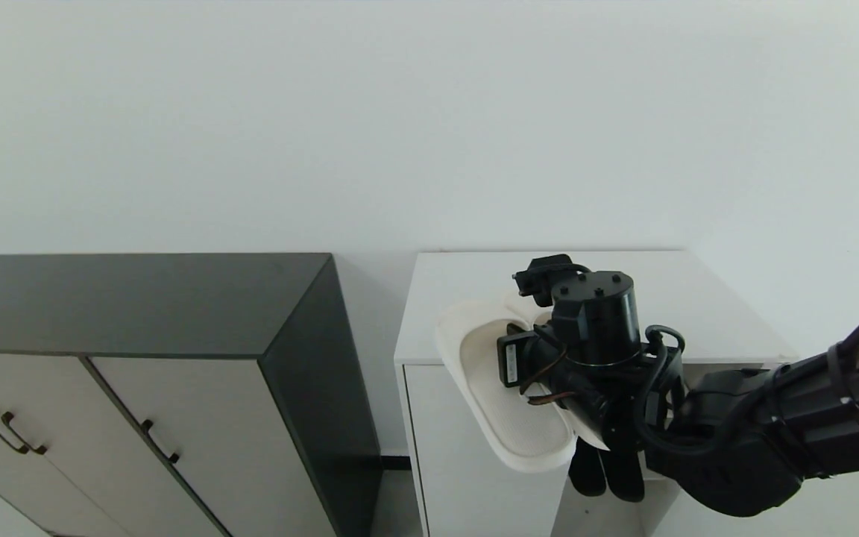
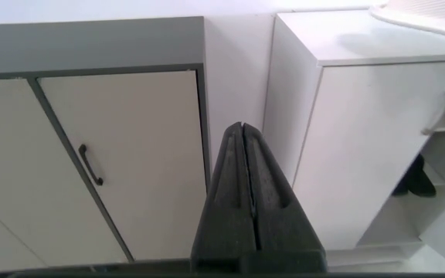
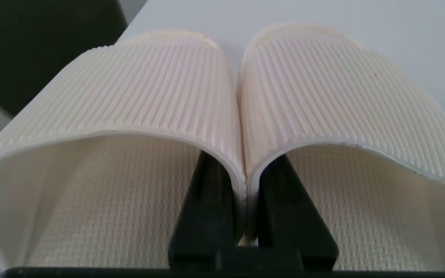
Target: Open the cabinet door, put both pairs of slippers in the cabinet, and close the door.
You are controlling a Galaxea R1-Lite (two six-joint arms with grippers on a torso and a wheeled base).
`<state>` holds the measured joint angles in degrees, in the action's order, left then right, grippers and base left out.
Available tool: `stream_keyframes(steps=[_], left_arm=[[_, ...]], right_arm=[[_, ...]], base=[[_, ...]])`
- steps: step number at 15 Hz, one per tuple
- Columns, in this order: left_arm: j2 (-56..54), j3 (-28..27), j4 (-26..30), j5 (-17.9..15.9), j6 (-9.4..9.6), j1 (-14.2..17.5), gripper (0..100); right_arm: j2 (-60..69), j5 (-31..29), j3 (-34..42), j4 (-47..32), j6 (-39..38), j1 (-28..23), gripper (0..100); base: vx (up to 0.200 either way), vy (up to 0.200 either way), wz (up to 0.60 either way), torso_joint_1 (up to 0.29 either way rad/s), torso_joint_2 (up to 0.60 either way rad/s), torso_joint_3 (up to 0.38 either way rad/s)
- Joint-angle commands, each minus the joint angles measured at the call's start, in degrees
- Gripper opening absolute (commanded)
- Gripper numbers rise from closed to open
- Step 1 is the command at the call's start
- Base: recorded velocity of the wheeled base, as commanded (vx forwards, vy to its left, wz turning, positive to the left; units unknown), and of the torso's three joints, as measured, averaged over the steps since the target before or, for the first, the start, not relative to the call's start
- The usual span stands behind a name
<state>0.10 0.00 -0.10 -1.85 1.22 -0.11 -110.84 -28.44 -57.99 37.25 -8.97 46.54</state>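
Over the top front edge of the white cabinet (image 1: 474,298), the right end effector (image 3: 243,205) grips two cream slippers (image 1: 519,425) side by side, pinched by their adjoining strap edges. The left end effector (image 2: 247,177) has its fingers pressed together, holding nothing, and faces two cabinets. One dark-topped cabinet (image 1: 139,298) stands beside the white one, its three doors shut.

Your left gripper (image 2: 242,135) hangs with jaws pressed together, before the gap between the grey cabinet (image 2: 91,46) and the white cabinet (image 2: 361,100). Dark slippers (image 2: 419,181) sit inside the white one; the cream slippers (image 2: 431,14) edge over its top.
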Motion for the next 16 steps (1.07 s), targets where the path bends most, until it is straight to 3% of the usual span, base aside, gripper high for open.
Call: stream_keyframes(steps=[1,6,16], left_arm=[[0.0,0.0,0.0,0.0,0.01,0.0,0],[0.0,0.0,0.0,0.0,-0.08,0.0,0],[0.0,0.0,0.0,0.0,-0.08,0.0,0]], right_arm=[[-0.5,0.0,0.1,0.0,0.0,-0.1,0],[-0.6,0.0,0.1,0.0,0.0,-0.1,0],[-1.7,-0.3,0.2,2.0,0.2,-0.1,0]], base=[[-0.2,0.0,0.0,-0.007,0.0,0.002],[-0.2,0.0,0.0,0.001,0.01,0.002],[0.0,0.0,0.0,0.0,0.0,0.0]])
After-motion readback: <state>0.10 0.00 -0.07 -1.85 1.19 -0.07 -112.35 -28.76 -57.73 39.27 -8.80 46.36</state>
